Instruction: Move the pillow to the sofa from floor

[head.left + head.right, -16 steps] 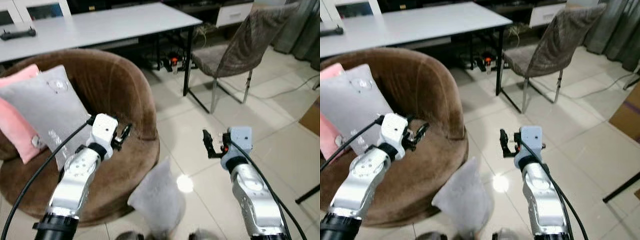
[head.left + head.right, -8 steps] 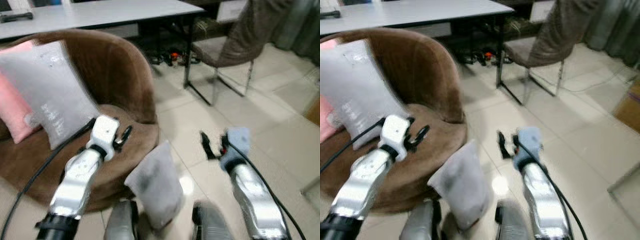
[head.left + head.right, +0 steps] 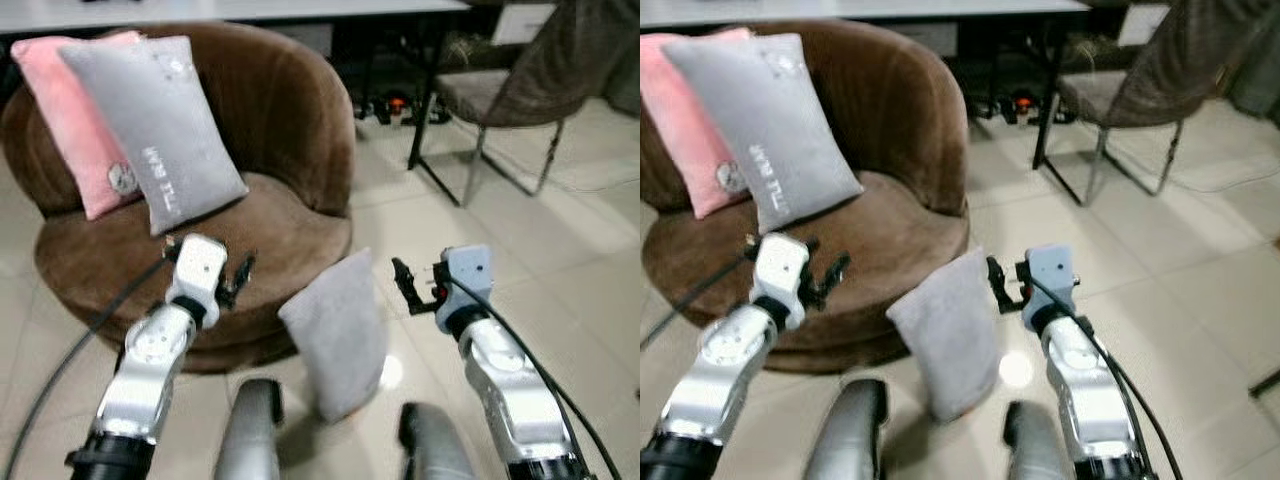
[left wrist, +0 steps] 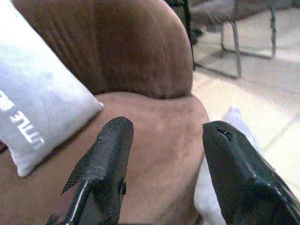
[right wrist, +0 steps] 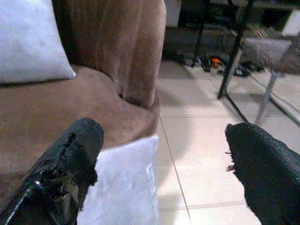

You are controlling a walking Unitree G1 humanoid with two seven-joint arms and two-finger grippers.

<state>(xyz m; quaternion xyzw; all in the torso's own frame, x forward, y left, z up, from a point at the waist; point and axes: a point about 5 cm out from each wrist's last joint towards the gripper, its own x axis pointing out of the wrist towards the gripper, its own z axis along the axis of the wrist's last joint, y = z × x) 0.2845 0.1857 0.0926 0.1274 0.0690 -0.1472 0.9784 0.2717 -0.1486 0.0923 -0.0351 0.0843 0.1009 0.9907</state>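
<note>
Two silver arms reach forward over the tiled floor (image 3: 560,260), and between them, at the near edge of the head views, the robot's own grey legs can be seen, a little blurred. The grey pillow (image 3: 335,330) stands upright on the floor just in front of the legs, and its far side leans against or touches the near right edge of the brown sofa (image 3: 270,150); which of the two cannot be told. The left gripper (image 3: 238,280) is held in the air to the left of the pillow, over the near rim of the sofa seat, with its two black fingers (image 4: 105,159) spread apart and nothing between them. The right gripper (image 3: 403,285) is held to the right of the pillow, close to its upper corner but apart from it, and its fingers (image 5: 75,154) are spread wide as well, holding nothing. Farther away, on the left part of the sofa seat, a second grey cushion (image 3: 155,125) with pale lettering leans on the backrest, and a pink cushion (image 3: 75,110) stands behind it. On the far right stands a chair (image 3: 520,90) with metal legs, and beside it the black legs of a white table (image 3: 425,110).
</note>
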